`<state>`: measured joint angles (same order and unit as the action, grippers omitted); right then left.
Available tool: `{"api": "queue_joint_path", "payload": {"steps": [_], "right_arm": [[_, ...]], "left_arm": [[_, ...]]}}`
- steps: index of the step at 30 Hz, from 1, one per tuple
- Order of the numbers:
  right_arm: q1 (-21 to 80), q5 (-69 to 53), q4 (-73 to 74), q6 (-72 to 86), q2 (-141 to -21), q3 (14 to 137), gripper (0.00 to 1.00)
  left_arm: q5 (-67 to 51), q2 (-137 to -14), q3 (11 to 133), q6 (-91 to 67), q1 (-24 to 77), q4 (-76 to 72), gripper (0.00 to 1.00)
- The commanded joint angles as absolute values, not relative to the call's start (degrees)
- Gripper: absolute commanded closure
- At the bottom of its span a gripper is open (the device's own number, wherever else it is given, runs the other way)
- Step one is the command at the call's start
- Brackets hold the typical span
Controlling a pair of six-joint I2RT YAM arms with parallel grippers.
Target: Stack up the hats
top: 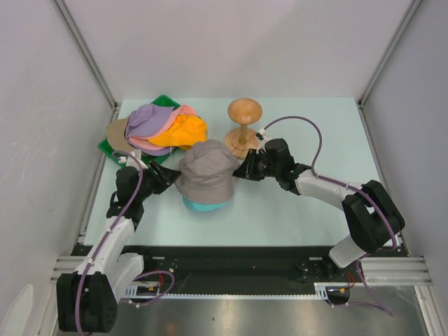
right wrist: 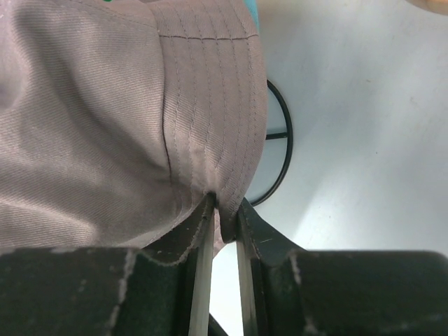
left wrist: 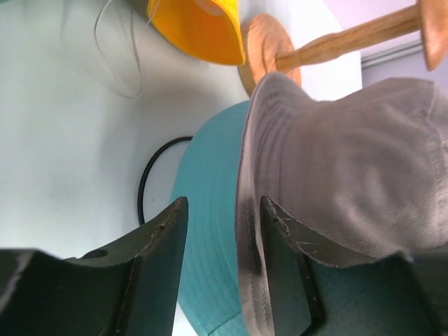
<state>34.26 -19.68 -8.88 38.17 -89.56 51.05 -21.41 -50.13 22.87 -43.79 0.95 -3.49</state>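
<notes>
At the back left, the spare hats lay in a pile [top: 157, 126] on the tray [top: 163, 100], right beside the work. In front of it the left gripper [left wrist: 222, 210] sat at the left brim of the grey hat [top: 206, 170] with its jaws about half apart and nothing pinched. The grey brim edge lay just against one finger, with teal cloth showing in the gap.

The grey hat sat over the teal hat [top: 204, 205] at mid-table. The teal brim poked out at the near side, and the ring [left wrist: 142, 183] stood under both. On the right side the right gripper [right wrist: 224, 210] was nipped tight on the grey brim, with a fold of cloth between its fingers. The wooden stand [top: 243, 126] stood just behind it.

The step looked to be seating grey squarely over teal. To do it well, the left jaws probably needed only the grey brim, since catching teal too would drag the lower hat. With both sides held, an even downward pull should settle the crown without skewing it. A one-sided tug risked shifting the ring or the stack. The right arm had little room before the wooden stand.
</notes>
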Motion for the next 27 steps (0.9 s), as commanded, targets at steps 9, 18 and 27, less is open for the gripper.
{"api": "queue_joint_path", "payload": {"steps": [9,18,27], "right_arm": [[35.07,-16.44,-4.66,35.42,-86.84,51.15,0.77],[35.16,-16.08,-4.13,34.98,-86.22,50.80,0.72],[34.36,-19.77,-6.22,33.49,-80.96,48.26,0.47]], "left_arm": [[-23.46,-50.19,18.72,-50.45,-2.02,-16.78,0.67],[-28.48,-54.31,16.88,-53.61,-2.64,-22.33,1.00],[-29.35,-54.75,17.31,-46.15,-2.64,-15.47,1.00]]}}
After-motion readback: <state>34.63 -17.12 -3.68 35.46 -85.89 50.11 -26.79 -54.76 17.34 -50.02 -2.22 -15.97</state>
